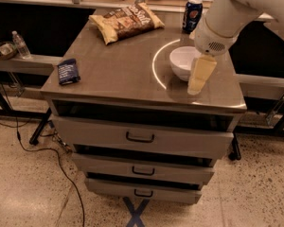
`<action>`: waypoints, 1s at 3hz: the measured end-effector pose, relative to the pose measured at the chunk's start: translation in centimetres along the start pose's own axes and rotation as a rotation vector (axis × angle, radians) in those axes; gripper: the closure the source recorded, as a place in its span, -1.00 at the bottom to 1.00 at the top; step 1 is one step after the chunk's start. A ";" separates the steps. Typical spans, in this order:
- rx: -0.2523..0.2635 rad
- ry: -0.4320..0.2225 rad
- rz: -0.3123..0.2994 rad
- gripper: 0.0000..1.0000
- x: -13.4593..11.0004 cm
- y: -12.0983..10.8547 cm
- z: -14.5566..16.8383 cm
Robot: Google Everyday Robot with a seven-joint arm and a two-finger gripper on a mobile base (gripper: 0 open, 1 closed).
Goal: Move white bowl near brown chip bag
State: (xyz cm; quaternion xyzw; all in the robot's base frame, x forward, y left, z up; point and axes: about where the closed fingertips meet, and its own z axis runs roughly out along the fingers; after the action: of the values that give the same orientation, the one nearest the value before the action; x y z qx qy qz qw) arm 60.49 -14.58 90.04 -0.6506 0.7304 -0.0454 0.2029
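Note:
The white bowl (181, 62) stands on the right side of the steel cabinet top (118, 72), inside a bright ring of reflected light. My gripper (197, 84) hangs from the white arm (227, 18) that comes in from the upper right. It is at the bowl's right front edge and hides part of its rim. The brown chip bag (125, 21) lies flat at the back left of the top, well apart from the bowl.
A blue soda can (192, 15) stands at the back right, behind the bowl. A small dark blue packet (67, 71) lies near the left front edge. Three drawers (140, 137) sit below the top. A water bottle (20, 44) stands on a ledge at left. Cables run over the floor.

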 end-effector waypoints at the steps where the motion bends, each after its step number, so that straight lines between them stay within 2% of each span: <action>1: -0.002 -0.009 0.003 -0.93 -0.4 -2.3 2.8; 3: -0.008 -0.008 0.039 0.00 1.1 -2.8 3.6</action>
State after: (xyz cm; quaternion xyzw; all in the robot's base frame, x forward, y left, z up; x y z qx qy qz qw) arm 64.32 -15.35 87.40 -0.6370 0.7425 -0.0360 0.2040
